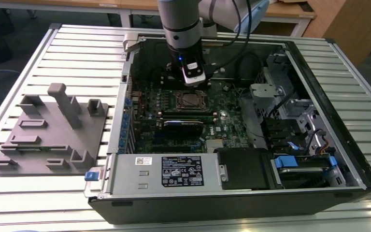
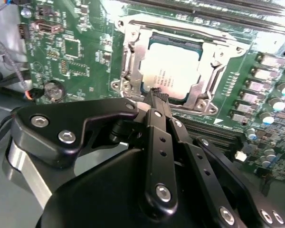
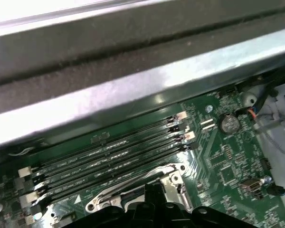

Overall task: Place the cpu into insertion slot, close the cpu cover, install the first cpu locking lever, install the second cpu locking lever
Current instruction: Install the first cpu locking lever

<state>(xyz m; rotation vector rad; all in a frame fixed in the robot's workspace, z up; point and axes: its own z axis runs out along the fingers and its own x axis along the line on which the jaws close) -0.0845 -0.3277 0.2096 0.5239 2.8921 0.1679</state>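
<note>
Item: open computer case (image 1: 340,121), lying on its side on a slatted metal counter (image 1: 82,53), green motherboard (image 1: 231,125) facing up.

Arm: one grey robot arm (image 1: 182,24) reaches down into the case from the far side. Its end effector (image 2: 156,95) hangs just above the socket area; in the second wrist view the black fingers (image 2: 157,137) lie pressed together with no gap and nothing between them (narrow, holding nothing).

Cpu (image 2: 168,71): seated flat in the insertion slot (image 1: 190,100), pale metal top showing, near the middle of the board in the exterior view.

Cpu cover (image 2: 209,59): metal frame lying down around the chip, which shows through its square window. Whether the locking levers are latched cannot be told.

Memory slots (image 3: 109,159): long black rows running alongside the socket, between it and the case wall, in the first wrist view.

Coin battery (image 3: 229,124): round, on the board near one end of the memory slots.

Other: a grey moulded fixture tray (image 1: 50,130) with upright pegs rests on the counter at the exterior view's left, well apart from the case. A labelled power supply (image 1: 172,171) sits at the case's near edge.
</note>
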